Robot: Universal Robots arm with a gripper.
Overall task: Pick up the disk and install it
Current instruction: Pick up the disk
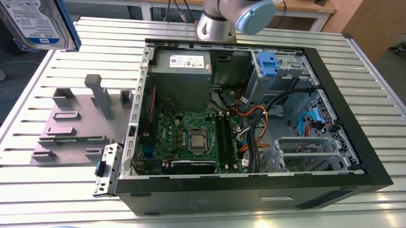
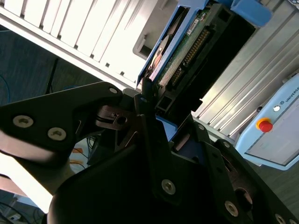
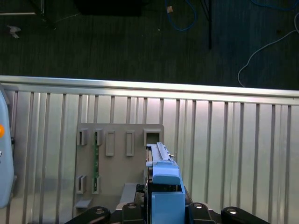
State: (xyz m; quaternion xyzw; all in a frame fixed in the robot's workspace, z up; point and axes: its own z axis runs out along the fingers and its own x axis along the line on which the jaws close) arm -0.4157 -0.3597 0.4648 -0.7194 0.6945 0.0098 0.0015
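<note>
The disk (image 1: 35, 23), silver with a white-and-blue label and a blue frame, hangs high at the exterior view's left, above the table's far corner. In the second wrist view my gripper (image 2: 154, 116) is shut on the disk (image 2: 187, 51), whose green circuit board and connector face the camera. The first wrist view shows the disk (image 3: 161, 179) edge-on between the dark fingers (image 3: 196, 207), above the grey fixture (image 3: 117, 158). The open computer case (image 1: 355, 142) lies to the exterior view's right, with a blue latch (image 1: 266, 64) at its drive bay.
The grey fixture (image 1: 76, 123) with upright posts lies on the slatted metal table (image 1: 57, 190), left of the case. The arm's base (image 1: 222, 23) stands behind the case. A pendant with a red button (image 2: 265, 125) lies nearby. Cables (image 3: 261, 42) run across the dark floor.
</note>
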